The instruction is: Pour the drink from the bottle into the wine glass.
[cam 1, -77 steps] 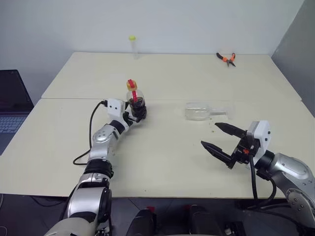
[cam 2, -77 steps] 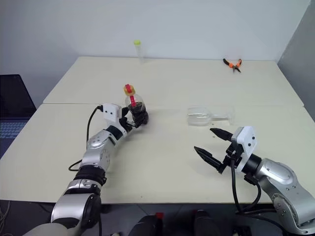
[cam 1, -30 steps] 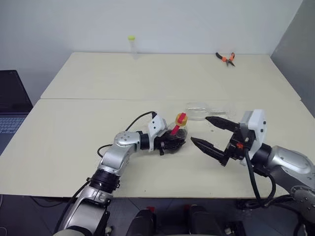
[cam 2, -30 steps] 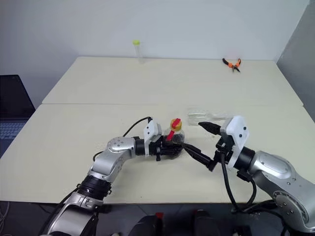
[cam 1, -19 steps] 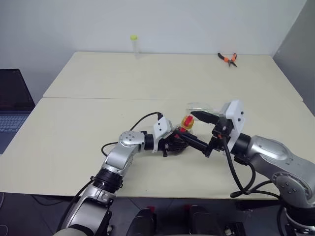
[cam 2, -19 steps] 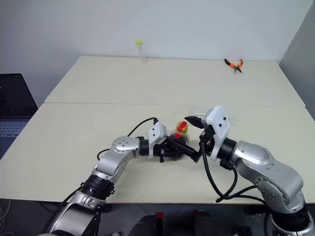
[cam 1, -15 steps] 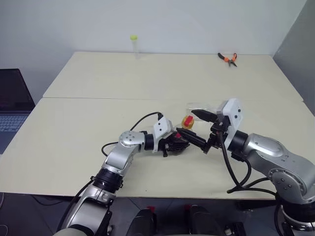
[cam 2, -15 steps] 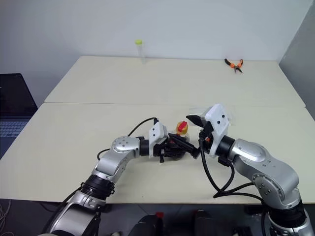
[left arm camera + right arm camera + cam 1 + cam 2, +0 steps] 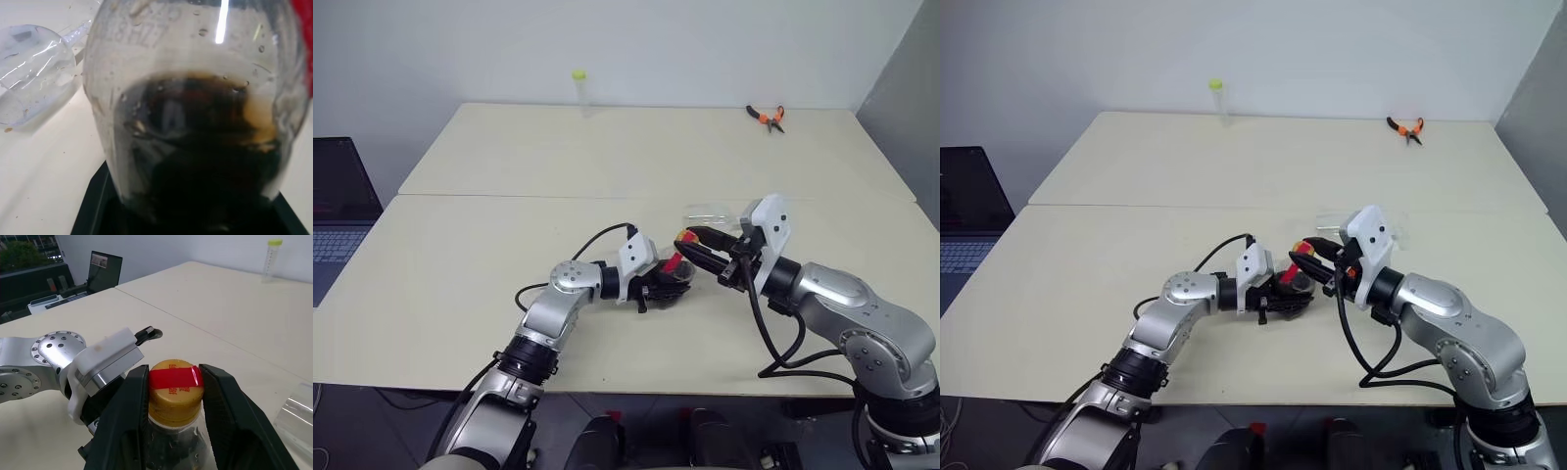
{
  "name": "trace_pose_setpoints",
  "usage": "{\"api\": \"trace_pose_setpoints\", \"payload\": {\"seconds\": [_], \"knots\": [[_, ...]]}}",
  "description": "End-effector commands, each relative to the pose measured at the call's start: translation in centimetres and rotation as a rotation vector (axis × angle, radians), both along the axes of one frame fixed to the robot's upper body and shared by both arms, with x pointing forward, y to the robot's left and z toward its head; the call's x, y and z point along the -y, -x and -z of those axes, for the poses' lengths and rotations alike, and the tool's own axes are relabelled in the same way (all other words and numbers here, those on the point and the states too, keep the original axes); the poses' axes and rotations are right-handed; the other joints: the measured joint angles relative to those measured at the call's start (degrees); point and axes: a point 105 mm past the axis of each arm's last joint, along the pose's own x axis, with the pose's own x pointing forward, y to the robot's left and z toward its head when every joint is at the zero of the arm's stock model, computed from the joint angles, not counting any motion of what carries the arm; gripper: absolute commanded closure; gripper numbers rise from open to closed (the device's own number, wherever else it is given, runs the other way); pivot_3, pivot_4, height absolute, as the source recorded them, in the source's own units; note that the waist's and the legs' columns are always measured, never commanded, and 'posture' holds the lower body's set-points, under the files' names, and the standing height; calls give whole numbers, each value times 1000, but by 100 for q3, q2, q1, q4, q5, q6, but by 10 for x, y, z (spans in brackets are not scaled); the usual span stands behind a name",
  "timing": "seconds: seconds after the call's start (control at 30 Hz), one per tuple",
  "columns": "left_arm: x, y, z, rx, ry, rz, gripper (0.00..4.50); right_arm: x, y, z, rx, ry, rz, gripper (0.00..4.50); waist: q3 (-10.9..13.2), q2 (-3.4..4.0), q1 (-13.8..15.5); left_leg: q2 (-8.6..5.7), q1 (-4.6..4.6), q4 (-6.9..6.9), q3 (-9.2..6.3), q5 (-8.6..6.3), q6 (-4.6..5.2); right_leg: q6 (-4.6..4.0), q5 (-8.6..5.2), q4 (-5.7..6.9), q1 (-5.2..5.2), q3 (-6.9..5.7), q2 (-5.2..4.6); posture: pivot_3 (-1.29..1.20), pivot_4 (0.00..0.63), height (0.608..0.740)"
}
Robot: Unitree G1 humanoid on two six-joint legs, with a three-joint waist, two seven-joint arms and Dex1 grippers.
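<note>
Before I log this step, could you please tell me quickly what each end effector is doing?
Left end effector: closed on the bottle, around its bulbous base.
Right end effector: closed on the bottle's yellow cap.

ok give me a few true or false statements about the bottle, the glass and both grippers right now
1. The left gripper holds the bottle by its round base. True.
2. The wine glass stands upright. False: it lies on its side on the table.
3. The right gripper has its fingers on either side of the yellow cap. True.
4. The cap is already off. False: it sits on the neck, a red strip across it.
5. The bottle is empty. False: the dark drink fills its lower part.
</note>
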Motion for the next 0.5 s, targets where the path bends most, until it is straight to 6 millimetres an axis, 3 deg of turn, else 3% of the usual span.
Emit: {"api": "trace_pose_setpoints", "payload": {"seconds": [0.03, 0.17, 0.33, 0.5], "knots": [[10, 11, -4, 19, 12, 62, 3097, 6, -4, -13, 66, 21, -7, 3271, 0, 0, 0, 0, 0, 0, 0, 0, 0, 0, 0, 0, 0, 1, 0, 0, 150, 740], [13, 18, -12, 14, 44, 93, 3301, 11, -15, -17, 108, 69, -124, 3271, 1, 0, -10, -2, -1, 0, 2, 0, 0, 0, 0, -1, 0, 0, 0, 0, 150, 740], [12, 35, -20, 1, 56, 157, 3473, 21, -40, -2, 159, 403, -447, 3272, 8, 9, -82, 2, 8, -4, 14, -1, 3, 0, 0, 1, -3, 7, 9, 0, 150, 740], [10, 37, -19, 13, 45, 145, 3494, 19, -49, -11, 201, 549, -635, 3272, 8, 9, -103, 11, 8, -11, 7, 0, 1, -1, 0, -5, -5, 2, 11, 0, 150, 740]]}}
